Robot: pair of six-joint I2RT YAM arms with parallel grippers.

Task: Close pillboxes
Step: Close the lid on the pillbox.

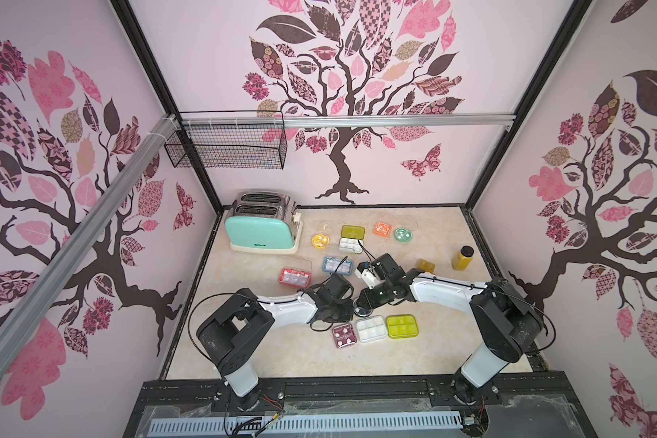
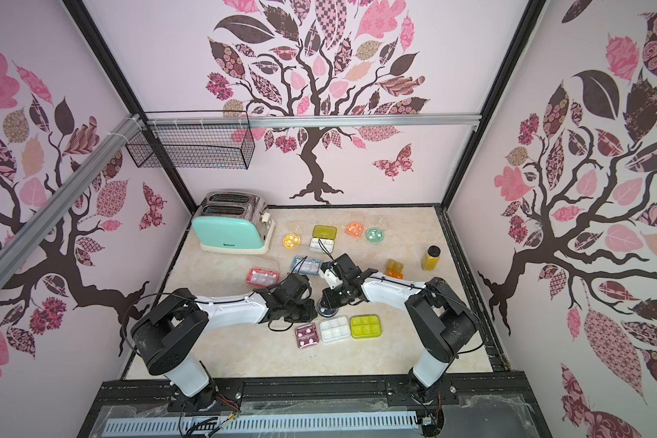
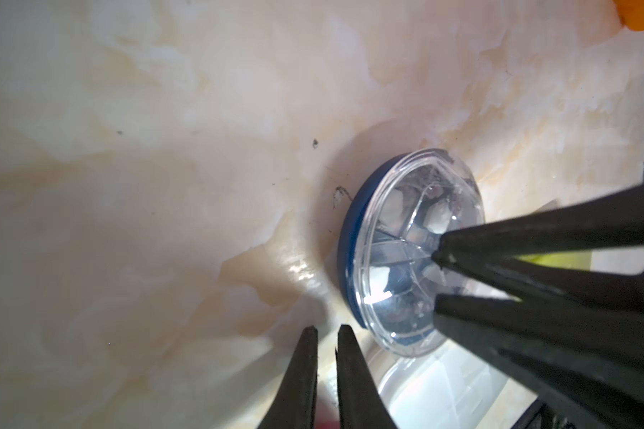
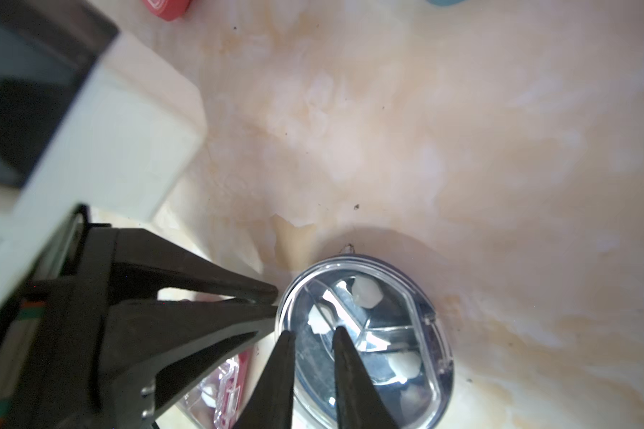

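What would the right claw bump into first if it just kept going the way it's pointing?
Most likely the clear lid of the round navy pillbox: the right gripper, nearly shut, points down at it at a slant. Whether they already touch is unclear.

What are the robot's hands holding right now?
Nothing is held. The right gripper is nearly closed over the clear lid of the round navy pillbox; the left gripper is nearly closed beside its rim.
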